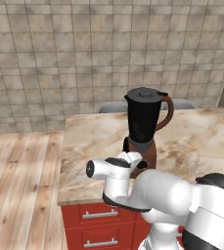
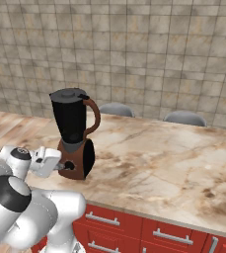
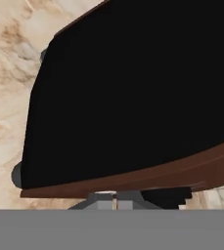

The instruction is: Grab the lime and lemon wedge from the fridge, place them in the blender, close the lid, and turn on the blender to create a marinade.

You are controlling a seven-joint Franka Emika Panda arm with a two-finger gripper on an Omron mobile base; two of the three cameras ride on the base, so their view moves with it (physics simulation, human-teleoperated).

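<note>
Blender (image 1: 144, 128) standing on marble desk (image 1: 201, 141), dark lid (image 1: 144, 93) seated on black jug, brown handle curving right. White arm reaching in from lower right, end effector (image 1: 133, 163) pressed against blender's brown base. Red drawers (image 1: 99, 227) below, wooden floor (image 1: 20, 190) left, tiled wall (image 1: 84, 49) behind.

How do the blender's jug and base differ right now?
The jug is black, tall and flares upward; the base is brown, short and squat. The jug carries a curved handle and a lid; the base carries a knob. Both stand upright on the counter.
</note>
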